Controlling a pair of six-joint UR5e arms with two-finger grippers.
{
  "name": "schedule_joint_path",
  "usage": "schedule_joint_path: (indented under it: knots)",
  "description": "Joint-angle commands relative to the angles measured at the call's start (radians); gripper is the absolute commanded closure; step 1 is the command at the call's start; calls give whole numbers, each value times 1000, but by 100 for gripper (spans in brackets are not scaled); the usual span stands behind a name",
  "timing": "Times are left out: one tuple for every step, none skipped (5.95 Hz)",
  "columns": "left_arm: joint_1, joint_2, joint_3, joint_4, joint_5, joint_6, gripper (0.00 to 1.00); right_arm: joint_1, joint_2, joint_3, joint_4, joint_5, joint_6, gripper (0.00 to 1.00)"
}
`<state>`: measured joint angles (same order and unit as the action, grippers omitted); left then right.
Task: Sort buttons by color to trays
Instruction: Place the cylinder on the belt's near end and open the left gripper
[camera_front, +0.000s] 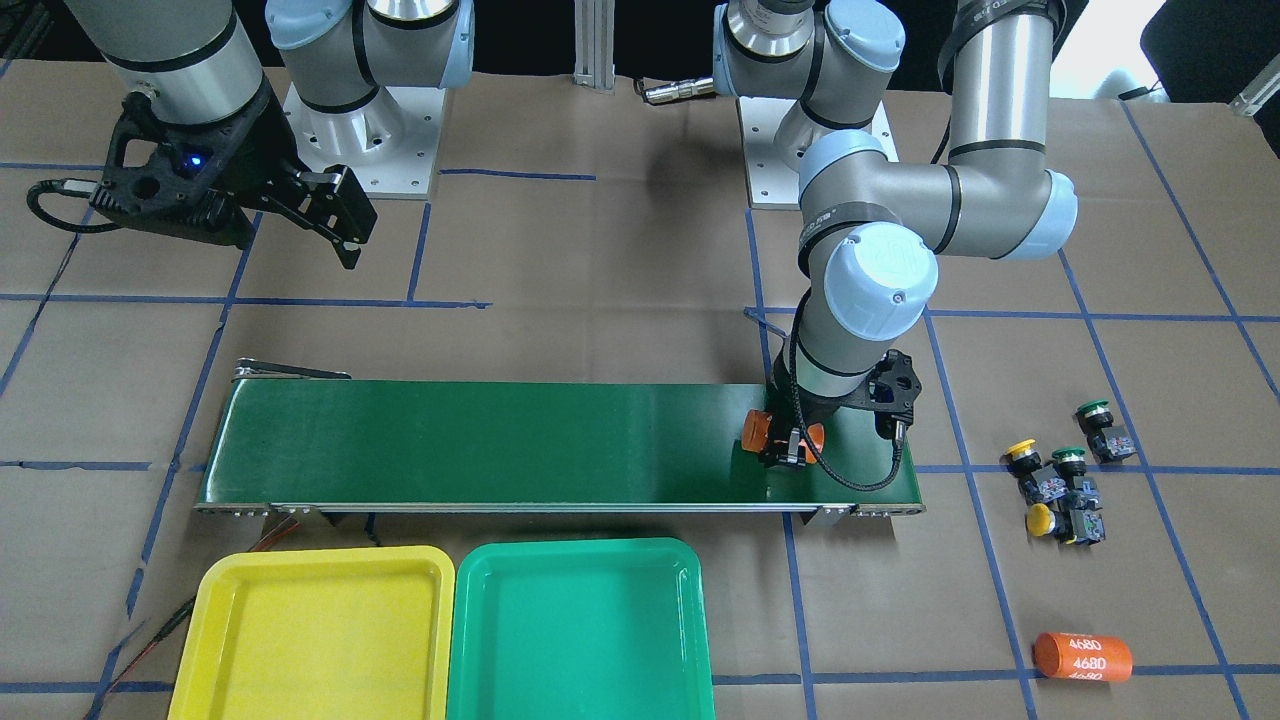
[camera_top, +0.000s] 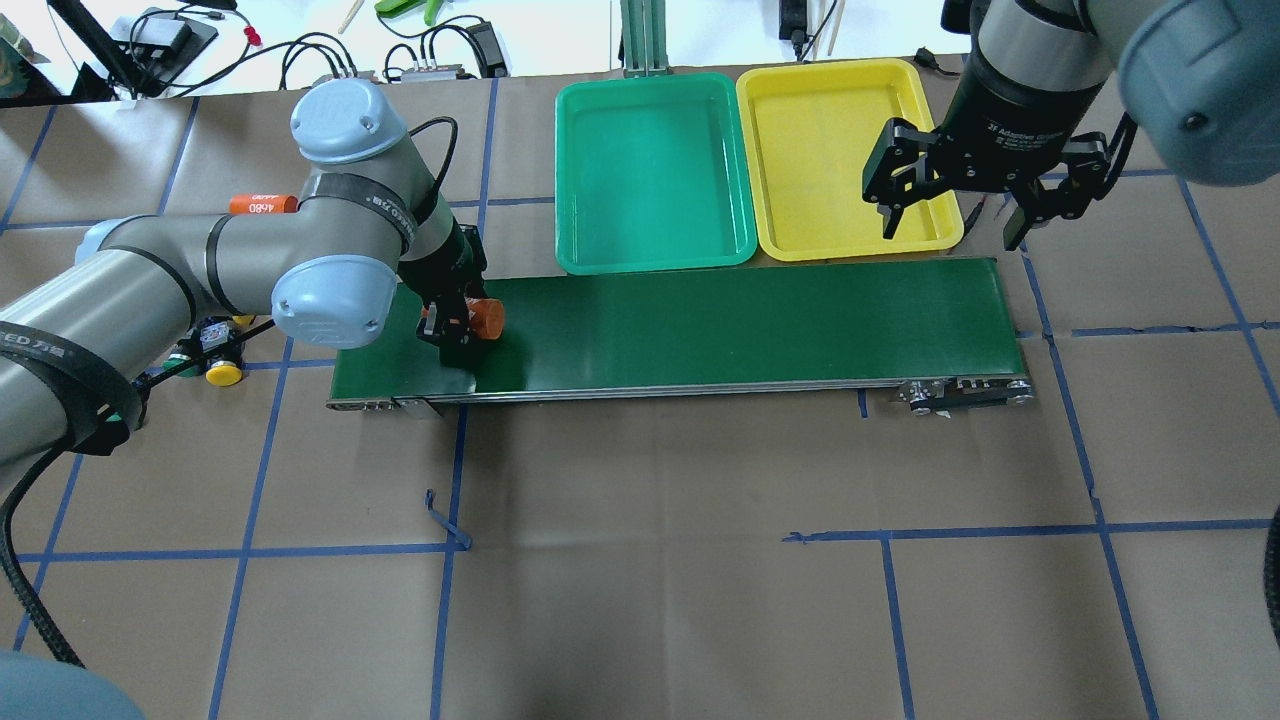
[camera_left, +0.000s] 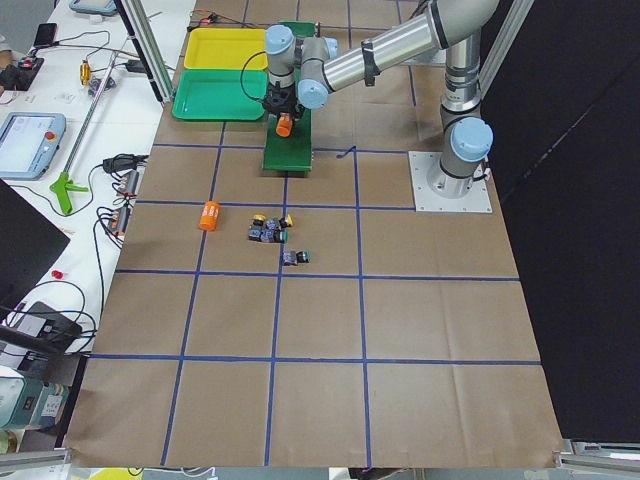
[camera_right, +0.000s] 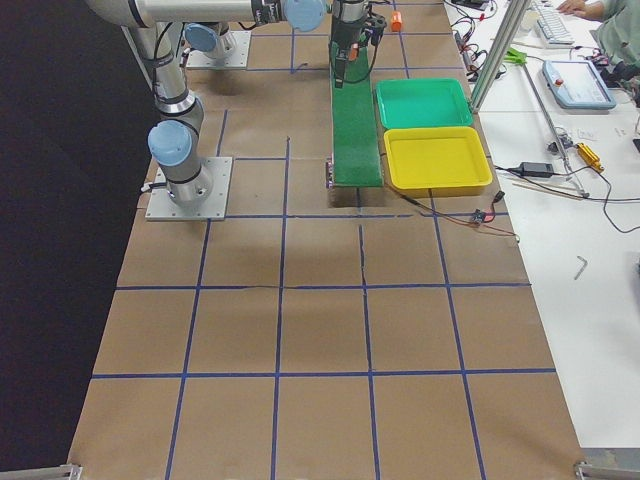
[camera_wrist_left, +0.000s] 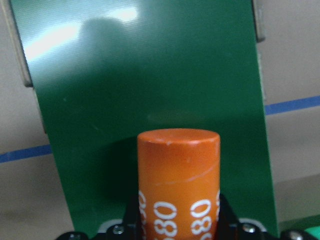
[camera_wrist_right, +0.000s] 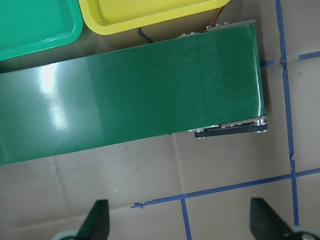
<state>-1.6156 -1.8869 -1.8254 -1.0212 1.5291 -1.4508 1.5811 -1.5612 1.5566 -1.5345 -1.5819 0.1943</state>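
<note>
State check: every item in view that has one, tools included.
left tool: shut on orange cylinder, at one end of the belt
right tool: open, empty, above the belt's other end
yellow tray: empty
green tray: empty
buttons: all four on the table, none in a tray
second orange cylinder: lying on its side on the table
conveyor belt: bare apart from the held cylinder

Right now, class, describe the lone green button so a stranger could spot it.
Follow the conveyor belt to the end where the left gripper holds an orange cylinder; four buttons lie beyond. The green button lies apart, nearest the robot's base; the other green one sits clustered.
</note>
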Motion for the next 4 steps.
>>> schedule_joint_path:
  knots:
    - [-3, -9, -3, 7, -12, -13, 4, -1, 1, 0, 0, -1, 0, 0]
    - [6, -1, 20, 15, -68, -7, 0, 0, 0, 0, 2, -1, 0, 0]
    - [14, 8, 23, 27, -79, 18, 0, 0, -2, 0, 2, -1, 7, 0]
    - [61, 32, 55, 18, -70, 226, 0, 4, -5, 2, 20, 2, 8, 0]
